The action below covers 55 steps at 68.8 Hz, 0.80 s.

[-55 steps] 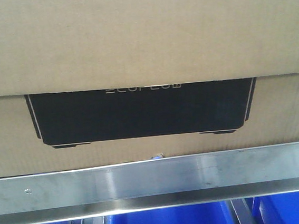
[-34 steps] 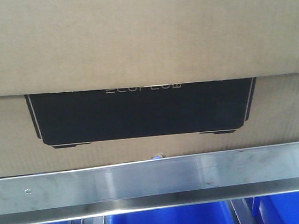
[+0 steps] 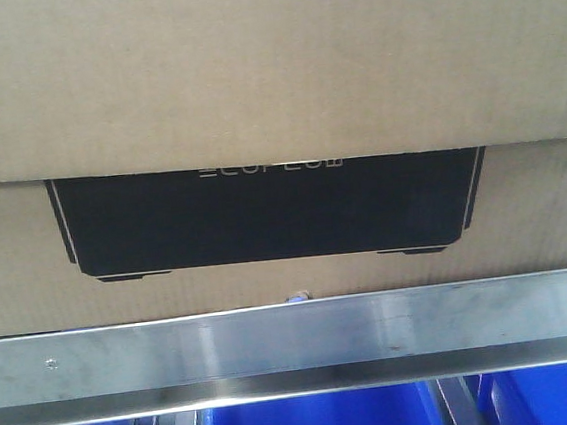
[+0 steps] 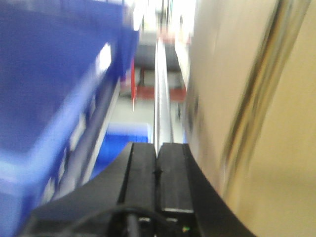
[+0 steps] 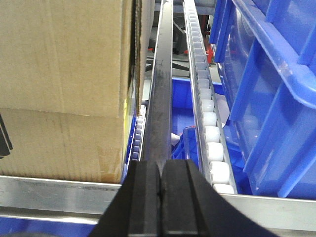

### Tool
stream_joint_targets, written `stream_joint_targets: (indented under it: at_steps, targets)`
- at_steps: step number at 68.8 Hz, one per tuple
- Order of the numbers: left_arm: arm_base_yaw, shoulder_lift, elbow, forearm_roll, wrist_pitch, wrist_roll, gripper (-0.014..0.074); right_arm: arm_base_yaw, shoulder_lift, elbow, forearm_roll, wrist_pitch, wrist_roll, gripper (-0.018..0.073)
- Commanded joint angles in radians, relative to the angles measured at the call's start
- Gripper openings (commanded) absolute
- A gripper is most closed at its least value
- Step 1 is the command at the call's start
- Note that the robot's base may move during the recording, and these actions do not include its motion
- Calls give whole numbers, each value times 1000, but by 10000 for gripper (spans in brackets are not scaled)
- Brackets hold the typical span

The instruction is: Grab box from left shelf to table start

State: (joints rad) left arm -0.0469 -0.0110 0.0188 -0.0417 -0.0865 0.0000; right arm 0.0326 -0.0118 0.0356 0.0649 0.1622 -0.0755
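Front view: the box (image 3: 270, 73) fills the upper frame, behind the rail of the left shelf (image 3: 296, 347). Left wrist view, blurred: the left fingers (image 4: 143, 173) are pressed together at the bottom, with the box on the right. Right wrist view: the right fingers (image 5: 145, 192) are closed on nothing, and the box is in the upper left.

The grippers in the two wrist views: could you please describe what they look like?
The left gripper and right gripper look alike: two matte black, flat-faced rectangular fingers side by side, widening below into a flared black body. A short white line shows across the base of the left one. At the left one's base sits a tiny green spot; that view is blurred.
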Motion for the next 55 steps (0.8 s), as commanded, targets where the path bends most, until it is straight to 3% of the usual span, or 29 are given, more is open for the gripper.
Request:
stream_joint_targets:
  at_steps: [1, 12, 23, 27, 37, 41, 46, 55]
  targets:
    - [-6, 8, -93, -6, -104, -6, -99, -2, -8, -1, 1, -97, -7, 58]
    - [-6, 86, -301, 89, 17, -6, -97, -2, -8, -1, 1, -117, -7, 58]
    - [-6, 197, -487, 95, 148, -6, -69, -2, -8, -1, 1, -117, -7, 58]
    - [-6, 236, -546, 95, 169, -6, -5, -2, -8, -1, 1, -117, -7, 58]
    - [-6, 318, -641, 95, 182, -6, 301, -2, -8, -1, 1, -117, -7, 58]
    - [-6, 347, -668, 91, 212, -6, 382, -2, -8, -1, 1, -117, -7, 58]
    - [-6, 390, -712, 77, 290, -6, 427, -2, -8, -1, 1, -117, -7, 58]
    - [-10, 473, -808, 20, 447, -6, 428, -2, -8, -1, 1, -117, -7, 58]
